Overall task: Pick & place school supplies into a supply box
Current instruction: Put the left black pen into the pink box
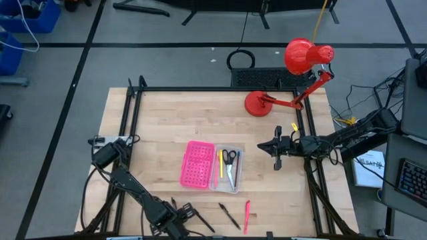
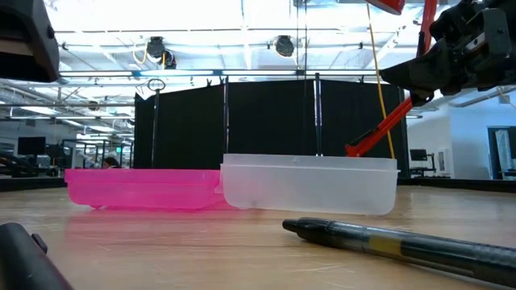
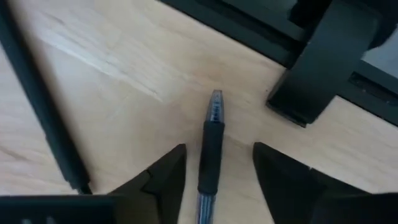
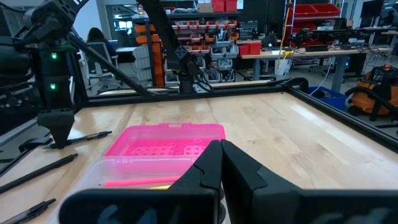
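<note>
Your left gripper (image 1: 190, 215) sat low at the table's 6 o'clock edge, fingers (image 3: 163, 180) spread with a dark pen (image 3: 209, 152) lying between them on the wood, not yet pinched. Your right gripper (image 1: 277, 148) hung above the table at 3 o'clock of the supply box (image 1: 227, 171), fingers (image 4: 214, 163) pressed together, holding nothing.

The box lay open at table centre, its pink lid (image 1: 197, 164) flat at its 9 o'clock side. Inside the clear half you had scissors (image 1: 230, 162), a yellow pencil (image 1: 221, 164) and a pink one (image 4: 134, 183).

Left on the table: a black pen (image 1: 229, 215) and a pink-red pen (image 1: 246, 217) at 6 o'clock of the box, just beside each other. A red desk lamp (image 1: 293, 73) stood at 1 o'clock, well apart.
</note>
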Robot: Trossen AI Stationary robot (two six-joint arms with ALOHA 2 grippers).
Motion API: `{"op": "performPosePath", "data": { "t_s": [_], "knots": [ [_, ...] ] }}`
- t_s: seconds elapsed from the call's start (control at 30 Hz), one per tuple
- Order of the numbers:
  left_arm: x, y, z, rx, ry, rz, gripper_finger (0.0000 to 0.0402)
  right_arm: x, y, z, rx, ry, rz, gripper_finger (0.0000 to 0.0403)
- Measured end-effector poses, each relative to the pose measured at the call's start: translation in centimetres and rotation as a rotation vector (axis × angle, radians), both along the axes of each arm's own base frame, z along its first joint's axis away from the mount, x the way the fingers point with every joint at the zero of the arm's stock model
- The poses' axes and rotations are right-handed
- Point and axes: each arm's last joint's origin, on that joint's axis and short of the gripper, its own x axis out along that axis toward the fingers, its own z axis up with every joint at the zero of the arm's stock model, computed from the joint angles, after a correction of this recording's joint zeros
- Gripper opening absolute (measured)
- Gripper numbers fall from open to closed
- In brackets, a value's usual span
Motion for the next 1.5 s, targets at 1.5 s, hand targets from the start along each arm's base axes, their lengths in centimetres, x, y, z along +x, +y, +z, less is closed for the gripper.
{"op": "performPosePath", "data": {
  "t_s": [1.5],
  "knots": [
    [3.3,3.9,10.6,0.478,-0.033,-0.398,0.0028,0.0,0.0,-0.1,0.016,0.005,-0.001,0.0000]
  ]
}}
